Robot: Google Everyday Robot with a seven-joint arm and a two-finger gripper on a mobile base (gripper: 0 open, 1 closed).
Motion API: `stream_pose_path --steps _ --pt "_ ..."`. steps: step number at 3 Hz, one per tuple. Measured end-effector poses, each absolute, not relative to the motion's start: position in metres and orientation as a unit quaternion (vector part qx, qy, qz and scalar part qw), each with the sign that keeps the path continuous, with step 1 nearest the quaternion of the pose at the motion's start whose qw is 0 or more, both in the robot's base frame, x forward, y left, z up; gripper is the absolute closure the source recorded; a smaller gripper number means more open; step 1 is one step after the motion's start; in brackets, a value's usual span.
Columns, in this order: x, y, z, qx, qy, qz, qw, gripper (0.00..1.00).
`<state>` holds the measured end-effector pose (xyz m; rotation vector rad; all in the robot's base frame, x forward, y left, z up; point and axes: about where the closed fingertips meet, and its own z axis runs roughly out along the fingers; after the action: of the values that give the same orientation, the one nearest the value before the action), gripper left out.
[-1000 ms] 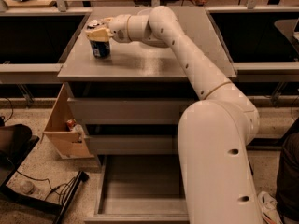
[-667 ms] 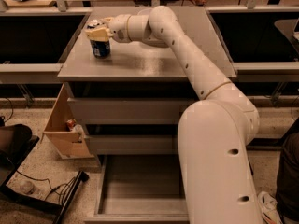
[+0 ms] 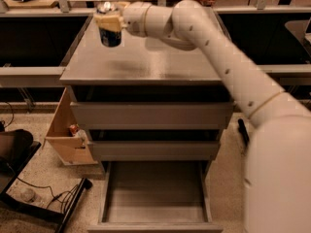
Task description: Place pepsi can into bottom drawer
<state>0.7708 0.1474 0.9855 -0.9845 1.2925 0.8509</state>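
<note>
one pepsi can (image 3: 111,37), now lifted clear of the cabinet top (image 3: 146,64) at upper left, clamped tight in the gripper (image 3: 109,22). next, down to the open bottom drawer (image 3: 155,193) at lower centre.

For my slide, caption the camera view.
Gripper holds the pepsi can above the cabinet top; bottom drawer stands open below.

Over the back left of the grey cabinet top (image 3: 160,62), the hand (image 3: 109,21) grips the pepsi can (image 3: 111,36)

Gripper (image 3: 109,23) above cabinet top (image 3: 146,62); bottom drawer (image 3: 153,193) unobstructed
</note>
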Motion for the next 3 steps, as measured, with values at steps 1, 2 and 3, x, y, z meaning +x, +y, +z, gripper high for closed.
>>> stream_pose_path --steps 1,2,3 --pt "0.704 0.118 1.084 -0.38 0.544 0.348 0.662 1.0" --pt "0.642 0.08 1.14 -0.314 0.573 0.319 0.686 1.0" --pt "0.584 0.069 1.136 -0.267 0.615 0.316 0.672 1.0"
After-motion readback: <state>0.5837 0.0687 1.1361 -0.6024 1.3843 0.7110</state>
